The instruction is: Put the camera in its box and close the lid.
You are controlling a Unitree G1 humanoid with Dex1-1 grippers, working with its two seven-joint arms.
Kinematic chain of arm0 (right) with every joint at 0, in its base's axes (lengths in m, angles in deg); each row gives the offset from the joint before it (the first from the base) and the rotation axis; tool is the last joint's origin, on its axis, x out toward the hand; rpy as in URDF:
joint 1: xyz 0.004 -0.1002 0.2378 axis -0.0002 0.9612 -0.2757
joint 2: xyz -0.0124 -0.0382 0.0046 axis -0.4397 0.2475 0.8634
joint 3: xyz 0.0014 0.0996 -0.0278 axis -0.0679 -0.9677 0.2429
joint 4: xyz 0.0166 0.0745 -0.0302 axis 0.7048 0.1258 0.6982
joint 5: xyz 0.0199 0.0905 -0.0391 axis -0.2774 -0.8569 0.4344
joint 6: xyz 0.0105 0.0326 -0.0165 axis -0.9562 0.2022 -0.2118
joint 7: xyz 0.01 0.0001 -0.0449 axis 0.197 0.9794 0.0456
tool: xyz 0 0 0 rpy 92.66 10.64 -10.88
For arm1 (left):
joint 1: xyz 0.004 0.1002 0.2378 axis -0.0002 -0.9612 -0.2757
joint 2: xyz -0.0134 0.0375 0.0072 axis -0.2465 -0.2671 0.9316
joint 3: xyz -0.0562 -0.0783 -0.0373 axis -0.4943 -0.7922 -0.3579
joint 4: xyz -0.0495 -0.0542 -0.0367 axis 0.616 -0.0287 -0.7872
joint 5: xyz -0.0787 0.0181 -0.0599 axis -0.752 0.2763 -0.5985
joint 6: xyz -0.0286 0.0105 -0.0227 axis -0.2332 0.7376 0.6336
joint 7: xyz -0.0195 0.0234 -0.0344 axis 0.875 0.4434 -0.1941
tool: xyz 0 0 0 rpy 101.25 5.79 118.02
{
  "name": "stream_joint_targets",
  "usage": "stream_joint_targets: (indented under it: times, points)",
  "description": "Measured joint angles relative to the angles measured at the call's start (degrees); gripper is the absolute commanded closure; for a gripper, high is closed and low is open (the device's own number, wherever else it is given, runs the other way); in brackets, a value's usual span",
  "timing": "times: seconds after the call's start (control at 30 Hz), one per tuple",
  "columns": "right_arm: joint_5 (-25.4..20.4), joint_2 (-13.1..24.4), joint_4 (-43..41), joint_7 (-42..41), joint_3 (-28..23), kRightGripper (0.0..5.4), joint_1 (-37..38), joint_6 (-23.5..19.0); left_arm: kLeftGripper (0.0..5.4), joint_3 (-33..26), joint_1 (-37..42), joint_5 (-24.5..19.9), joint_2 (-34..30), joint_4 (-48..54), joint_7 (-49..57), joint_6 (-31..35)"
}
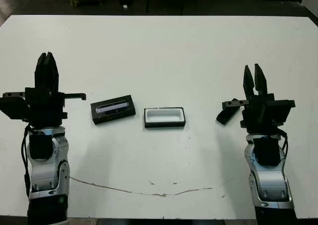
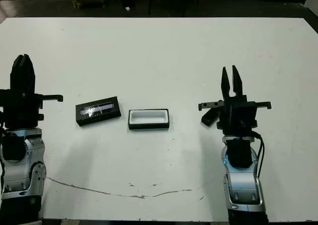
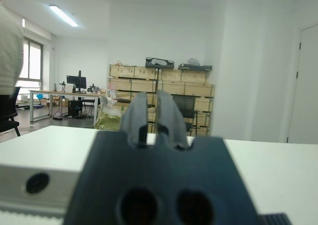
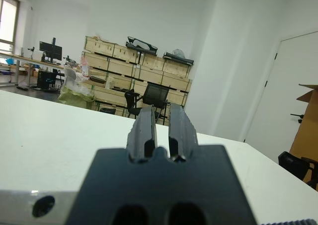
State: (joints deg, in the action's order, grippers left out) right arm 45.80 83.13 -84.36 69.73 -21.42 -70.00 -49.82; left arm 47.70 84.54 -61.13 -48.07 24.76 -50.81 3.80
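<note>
From the head camera I have the white table (image 1: 159,51) in front of me with both arms raised near its front edge, one at each side. My left gripper (image 1: 47,63) stands upright at the left, its two black fingers pressed close together with nothing between them; the left wrist view confirms this, showing only a thin slit between the fingers (image 3: 138,116). My right gripper (image 1: 254,80) stands the same way at the right, fingers slightly parted at the tips with a narrow gap and holding nothing (the right wrist view shows the same small gap).

Near the middle of the table the box (image 1: 164,117) lies flat, its white lining facing up and nothing inside it. Just beside it, toward my left, the lid (image 1: 113,109) lies flat and slightly turned, its shiny window strip facing up; the two are close but not touching.

The camera (image 1: 226,115) lies on the table well to the right of the box, just beside my right arm, angled diagonally. I cannot tell whether it touches the arm.

A thin, wavy dark line (image 1: 144,190) runs across the table surface near the front edge.
</note>
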Motion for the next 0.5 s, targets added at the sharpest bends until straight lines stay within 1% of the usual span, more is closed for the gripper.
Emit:
stream_joint_targets:
  times: [0.23,0.37,0.43,0.5]
  points:
    - [0.3,0.0,0.0,0.0,0.1,5.40,0.0,-0.1,5.38,0.3,0.0,0.0,0.1,0.5,0.2,0.1]
    - [0.4,0.1,0.1,-0.2,0.4,5.40,0.0,-0.1,5.38,0.7,-0.2,-1.0,0.2,1.4,-0.1,1.1]
    - [-0.4,0.3,0.1,-0.9,0.3,5.40,0.0,-0.1,5.38,0.9,-0.4,-0.9,0.2,1.6,-0.1,1.1]
    - [-2.1,0.9,-0.7,-2.3,-0.1,5.40,0.0,-0.5,5.38,1.0,-0.7,-0.7,0.2,1.6,0.0,1.1]
